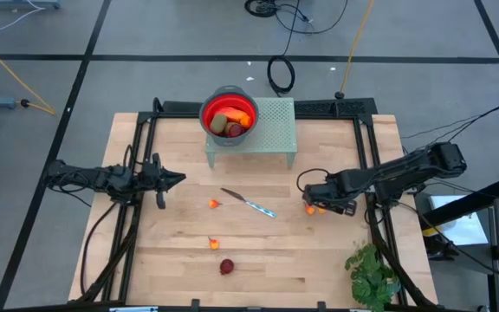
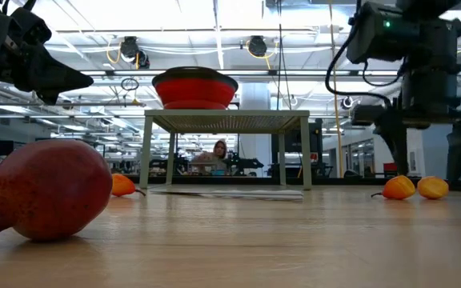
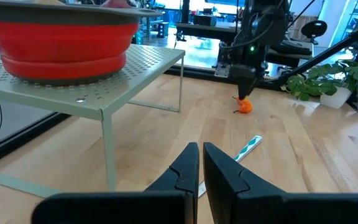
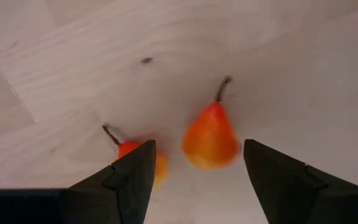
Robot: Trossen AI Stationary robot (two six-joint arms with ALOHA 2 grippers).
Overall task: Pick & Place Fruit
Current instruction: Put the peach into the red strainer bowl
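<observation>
Looking down past my right gripper (image 4: 197, 165), I see my two dark fingers spread wide apart, holding nothing. One small orange pear (image 4: 211, 137) sits on the wood between them, stem pointing away from me. A second orange pear (image 4: 160, 165) lies just beside it, partly hidden behind one finger (image 4: 132, 174). From above, this gripper (image 1: 319, 201) is over the table (image 1: 319, 260), far to the right of the knife (image 1: 249, 204), and the two pears (image 1: 312, 209) peek out from under it.

My left gripper (image 1: 177, 180) waits well to the left of the knife. Its fingers (image 3: 185, 171) are squeezed together with only a thin gap, and they hold nothing.

The knife lies flat near the middle of the table. A tiny orange fruit (image 1: 214, 204) sits just to the left of the knife. Another tiny orange fruit (image 1: 213, 243) lies nearer the front edge than the knife. A dark red round fruit (image 1: 227, 266) lies even closer to that edge, and it looks huge in the low view (image 2: 46, 192).

Behind the knife stands a pale green rack (image 1: 275, 130). A red bowl (image 1: 206, 111) sits on top of the rack. Inside the bowl are a long red-orange piece (image 1: 239, 117), an olive-brown oval (image 1: 220, 125) and a dark red piece (image 1: 234, 130).

A green leafy plant (image 1: 372, 276) stands at the front right corner, far from the knife.
</observation>
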